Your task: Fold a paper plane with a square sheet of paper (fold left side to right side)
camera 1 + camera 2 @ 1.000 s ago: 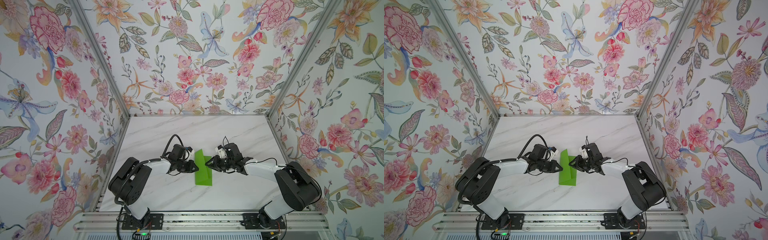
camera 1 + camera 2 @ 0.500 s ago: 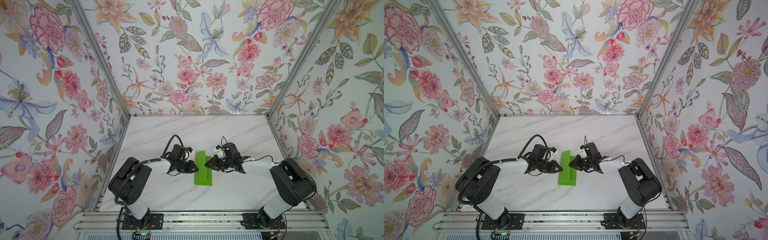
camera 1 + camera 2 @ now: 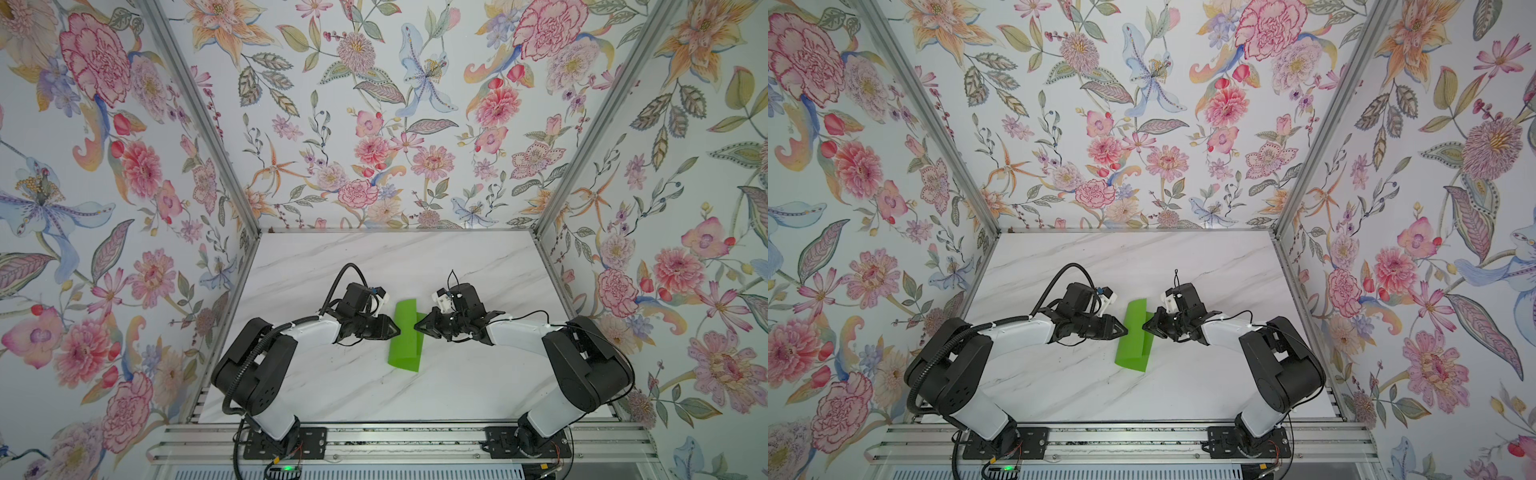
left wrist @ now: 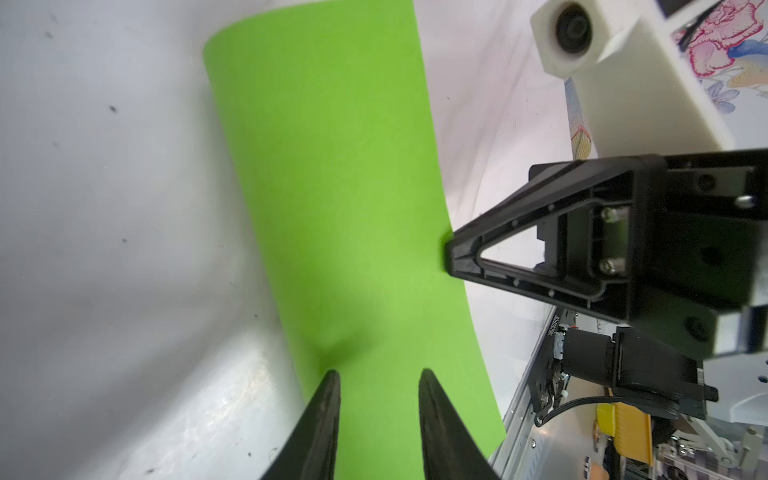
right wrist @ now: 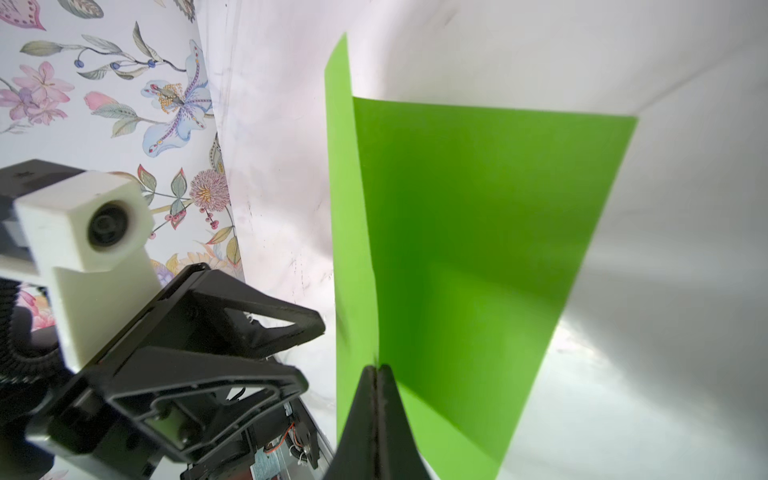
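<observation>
sheet: thin bright green square sheet of paper point(image 3: 405, 336), mid-surface, with its long axis about 12-to-6 in both top views. The left half is looped over toward 3 o'clock, so the outline reads as a narrow rectangle. The 9 o'clock side is a rounded bulge with no crease pressed in.
layers: in the right wrist view the lower layer point(image 5: 478, 249) lies flat and the upper flap stands off it. Both run into the closed tips.
right fingers: black wedge-shaped right fingers point(image 5: 378, 370) sit at the sheet's 3 o'clock edge, fully closed and pinching paper. They look to have both free edges caught together, but I can't confirm that. My read is they keep the edges aligned so the loop can't spring open.
left fingers: black wedge-shaped left fingers point(image 4: 328, 399) sit at the sheet's 9 o'clock over the bulge. They are parted, with green showing in the gap, and grip nothing. Can't tell if the tips touch the paper.
surface: white marble-pattern surface point(image 3: 374, 266) backs the lower layer, so a crease can be pressed against it.
step: judged to be the left-to-right fold, with the flap carried over and the crease pending.
next: probably the left fingers flatten the bulge along 12-to-6 while the right pinch anchors.
risk: thin paper. A shove toward 3 o'clock could skew the layers or buckle them against the pinch.
</observation>
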{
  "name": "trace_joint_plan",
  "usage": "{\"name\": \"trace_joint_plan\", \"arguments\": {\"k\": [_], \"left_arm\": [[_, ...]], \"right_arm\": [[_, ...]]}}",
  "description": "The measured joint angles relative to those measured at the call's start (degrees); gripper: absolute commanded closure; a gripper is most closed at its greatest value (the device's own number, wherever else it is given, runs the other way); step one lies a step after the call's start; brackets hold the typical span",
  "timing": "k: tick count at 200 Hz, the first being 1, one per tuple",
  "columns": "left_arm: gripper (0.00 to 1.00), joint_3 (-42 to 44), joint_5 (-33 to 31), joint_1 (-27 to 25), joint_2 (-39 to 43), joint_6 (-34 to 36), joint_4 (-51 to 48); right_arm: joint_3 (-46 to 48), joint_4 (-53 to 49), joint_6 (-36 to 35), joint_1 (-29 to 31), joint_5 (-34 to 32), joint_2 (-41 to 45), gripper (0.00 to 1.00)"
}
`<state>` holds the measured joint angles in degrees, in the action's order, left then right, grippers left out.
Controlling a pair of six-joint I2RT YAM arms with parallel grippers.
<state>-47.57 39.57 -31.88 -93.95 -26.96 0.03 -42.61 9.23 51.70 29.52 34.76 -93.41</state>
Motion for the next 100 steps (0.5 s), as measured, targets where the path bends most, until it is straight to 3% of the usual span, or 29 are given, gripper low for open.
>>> {"name": "trace_joint_plan", "arguments": {"k": [100], "left_arm": [[0.49, -0.96, -0.90, -0.02, -2.40, 1.03, -1.46]], "right_arm": [[3.28, 0.87, -0.22, -0.15, -1.14, -1.79, 1.00]]}}
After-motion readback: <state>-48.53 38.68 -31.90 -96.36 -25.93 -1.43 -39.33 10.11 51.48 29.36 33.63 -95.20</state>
